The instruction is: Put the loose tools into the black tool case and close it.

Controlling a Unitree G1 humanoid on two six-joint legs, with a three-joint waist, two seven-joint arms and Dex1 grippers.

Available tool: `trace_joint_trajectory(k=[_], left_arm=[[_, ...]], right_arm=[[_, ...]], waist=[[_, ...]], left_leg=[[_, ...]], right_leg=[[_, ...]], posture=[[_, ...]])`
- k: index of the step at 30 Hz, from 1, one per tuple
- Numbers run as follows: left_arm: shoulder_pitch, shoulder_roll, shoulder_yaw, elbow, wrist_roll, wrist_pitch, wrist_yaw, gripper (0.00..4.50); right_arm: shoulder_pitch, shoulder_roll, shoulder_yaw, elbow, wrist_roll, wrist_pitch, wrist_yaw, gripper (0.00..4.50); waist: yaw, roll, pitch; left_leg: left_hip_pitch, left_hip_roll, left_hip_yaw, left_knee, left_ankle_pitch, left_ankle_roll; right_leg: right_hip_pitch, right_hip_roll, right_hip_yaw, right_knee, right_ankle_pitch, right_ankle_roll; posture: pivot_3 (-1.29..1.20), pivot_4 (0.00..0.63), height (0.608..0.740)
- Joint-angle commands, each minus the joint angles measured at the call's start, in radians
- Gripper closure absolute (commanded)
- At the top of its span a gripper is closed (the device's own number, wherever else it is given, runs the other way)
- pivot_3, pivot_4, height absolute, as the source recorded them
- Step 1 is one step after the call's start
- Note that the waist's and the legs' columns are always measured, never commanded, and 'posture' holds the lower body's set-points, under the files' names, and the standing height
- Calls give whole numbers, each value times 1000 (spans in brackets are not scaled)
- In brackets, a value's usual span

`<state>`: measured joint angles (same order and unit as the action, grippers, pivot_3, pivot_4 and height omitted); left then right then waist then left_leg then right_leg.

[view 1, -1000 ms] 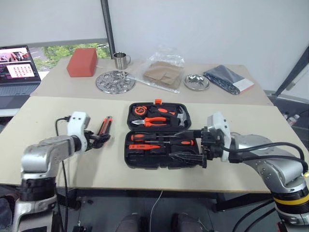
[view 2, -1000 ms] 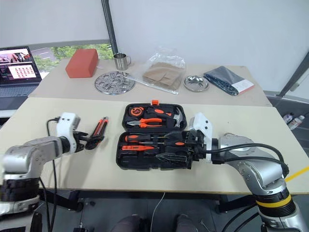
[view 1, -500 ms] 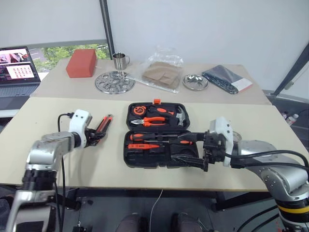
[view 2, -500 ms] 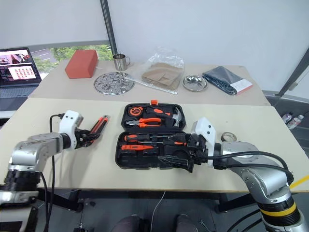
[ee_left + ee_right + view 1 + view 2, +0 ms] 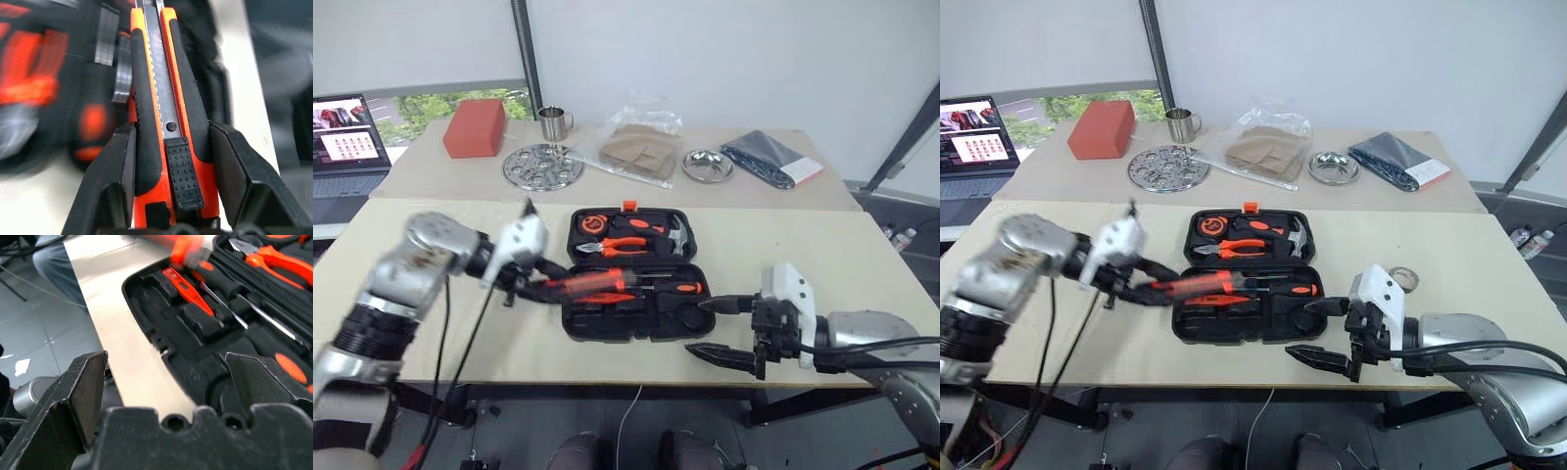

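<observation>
**Orange-and-black utility knife clamped over the open tool case**

Pale, matt laminate forms the front table (image 5: 431, 333), on which the black tool case (image 5: 636, 323) lies open, its hinged halves spread flat. The case is moulded black plastic with rounded corners and tool-shaped recesses; a small orange latch (image 5: 632, 206) is seen at its far edge. In the far half, orange-handled pliers (image 5: 628, 244), a steel-headed hammer (image 5: 679, 235) and a round tape measure (image 5: 595, 223) are seated. In the near half, orange-and-black-handled screwdrivers (image 5: 677, 287) with thin steel shafts are bedded, and a slim red-orange one (image 5: 188, 290) lies beside them; several recesses nearer the front edge are bare.

The utility knife (image 5: 164, 122) is grasped by the left gripper (image 5: 171, 161), whose two black fingers press on its rubbery black flanks. A ridged steel blade channel runs down its orange body, with a studded black slider near the grip. It is held above the left part of the near half, pointing across the case.

The right gripper (image 5: 724, 328) is held with fingers spread wide and nothing between them, by the case's front right corner.

A small grey tape roll (image 5: 1402, 278) rests on the table, right of the case.
</observation>
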<state>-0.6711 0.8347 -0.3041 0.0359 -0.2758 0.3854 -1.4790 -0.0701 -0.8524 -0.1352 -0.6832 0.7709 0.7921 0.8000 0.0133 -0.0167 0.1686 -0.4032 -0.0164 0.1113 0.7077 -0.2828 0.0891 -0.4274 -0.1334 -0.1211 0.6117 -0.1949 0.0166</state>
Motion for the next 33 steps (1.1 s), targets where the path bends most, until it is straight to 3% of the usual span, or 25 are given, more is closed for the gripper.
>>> trace_joint_trajectory(k=[1, 7, 16, 22, 24, 28, 29, 30, 33], left_arm=[[-49, -69, -37, -26, 10, 32, 8, 2763], [-64, -108, -142, 22, 117, 10, 3, 2763], [-102, -209, -110, 79, 102, 68, 29, 2763], [-96, -209, -103, 70, 100, 90, 21, 421], [-99, -197, -87, 74, 100, 77, 15, 83], [-104, -175, -39, 70, 53, 90, -22, 83], [-105, -175, -29, 69, 39, 98, -28, 634], [-105, -179, -22, 72, 32, 103, -25, 731], [-101, -192, -24, 87, 40, 92, -14, 1835]], right_arm=[[20, 13, -38, -73, 38, 3, -41, 0], [52, 4, -73, -94, 57, 7, -75, 0], [73, 7, -80, -106, 58, -1, -103, 0], [60, 6, -70, -84, 51, -7, -102, 0], [55, 6, -72, -76, 52, -7, -100, 0], [57, 7, -70, -69, 48, -11, -95, 0], [58, 8, -68, -68, 48, -11, -94, 0], [58, 9, -66, -67, 46, -13, -93, 0], [54, 12, -59, -63, 43, -16, -90, 0]], waist=[[3, 0, 0], [6, 0, 0], [16, 0, 0], [20, 0, 0], [24, 0, 0], [24, 0, 0], [24, 0, 0], [24, 0, 0], [26, 0, 0]], left_leg=[[-1, 0, -1, 1, 0, 0], [-3, 0, -2, 4, 3, 9], [-3, -1, -2, 4, 3, 13], [-3, -1, -2, 5, 3, 14], [-3, -1, -2, 5, 3, 14], [-3, -1, -2, 5, 3, 14], [-3, -1, -2, 5, 3, 14], [-3, -1, -3, 5, 3, 14], [-3, -1, -3, 5, 3, 14]], right_leg=[[-1, 0, 0, 0, 0, 0], [-1, 0, 0, 0, 2, -3], [0, -1, 1, 0, 2, -2], [0, -1, 0, 0, 2, -2], [0, -1, 0, 0, 2, -2], [0, -1, 0, 0, 2, -2], [0, -1, 1, 0, 2, -2], [0, -2, 1, 0, 2, -2], [0, -2, 0, 0, 2, -2]], posture=[[0, 150, 734], [0, 150, 734], [0, 150, 734], [0, 150, 734], [0, 150, 734], [0, 150, 734], [0, 150, 734], [0, 150, 734], [0, 150, 734]])
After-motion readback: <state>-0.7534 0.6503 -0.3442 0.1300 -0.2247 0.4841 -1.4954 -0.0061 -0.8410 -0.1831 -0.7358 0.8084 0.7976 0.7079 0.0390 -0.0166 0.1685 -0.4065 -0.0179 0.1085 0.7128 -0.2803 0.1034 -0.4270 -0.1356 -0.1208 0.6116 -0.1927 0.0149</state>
